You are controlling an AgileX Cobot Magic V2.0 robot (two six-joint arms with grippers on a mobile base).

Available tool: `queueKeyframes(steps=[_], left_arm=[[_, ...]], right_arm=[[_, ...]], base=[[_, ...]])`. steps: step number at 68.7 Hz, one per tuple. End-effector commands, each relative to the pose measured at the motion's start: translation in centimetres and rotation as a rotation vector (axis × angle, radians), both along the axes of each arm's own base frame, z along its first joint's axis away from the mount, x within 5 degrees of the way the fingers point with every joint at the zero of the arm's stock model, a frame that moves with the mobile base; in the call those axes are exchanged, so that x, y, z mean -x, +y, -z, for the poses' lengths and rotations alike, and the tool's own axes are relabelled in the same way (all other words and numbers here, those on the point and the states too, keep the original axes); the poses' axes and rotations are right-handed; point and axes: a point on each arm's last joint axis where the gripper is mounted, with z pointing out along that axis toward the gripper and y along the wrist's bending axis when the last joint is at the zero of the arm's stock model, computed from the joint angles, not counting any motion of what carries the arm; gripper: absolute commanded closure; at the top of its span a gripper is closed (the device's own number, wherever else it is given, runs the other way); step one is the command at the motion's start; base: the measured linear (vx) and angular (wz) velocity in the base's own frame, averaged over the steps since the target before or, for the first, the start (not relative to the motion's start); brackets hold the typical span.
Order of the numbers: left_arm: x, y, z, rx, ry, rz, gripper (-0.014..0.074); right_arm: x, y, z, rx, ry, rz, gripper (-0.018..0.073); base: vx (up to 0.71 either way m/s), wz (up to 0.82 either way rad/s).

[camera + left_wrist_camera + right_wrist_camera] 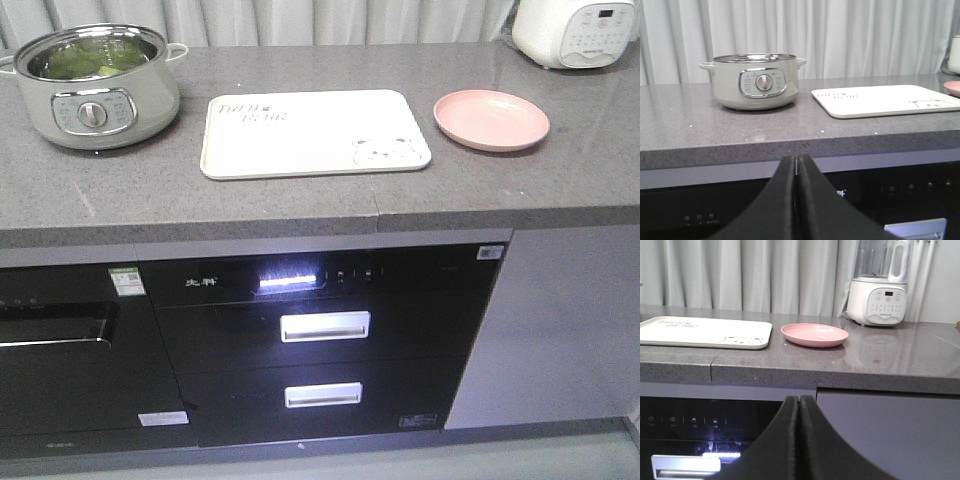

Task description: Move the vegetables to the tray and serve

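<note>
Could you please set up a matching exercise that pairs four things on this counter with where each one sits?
Things:
1. pink plate
2. electric pot
3. tray
4. white appliance

Places:
A. middle of the counter
B. back right corner
C. left end, with green vegetables inside
D. just right of the tray, apart from it

Pairs: 1-D, 2-C, 3-A, 4-B

Pot (95, 88) L of tray (313, 133), plate (491, 119) R.
</note>
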Motion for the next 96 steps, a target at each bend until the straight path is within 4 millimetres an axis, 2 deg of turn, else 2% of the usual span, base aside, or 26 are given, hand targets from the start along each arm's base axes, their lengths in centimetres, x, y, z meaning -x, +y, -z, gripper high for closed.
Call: queueKeyframes(steps=[1, 96], left_arm=[[0.03, -0.03, 0.19, 0.014, -0.06, 0.004, 0.0602], [0.03, -0.03, 0.19, 0.014, -0.06, 0.004, 0.0602]], right_arm=[[0.01, -0.01, -0.21, 0.017, -0.067, 0.004, 0.0565], [0.01, -0.01, -0.21, 0.017, -0.068, 0.004, 0.0565]], base=[[0.23, 0.1], [0.19, 0.04]])
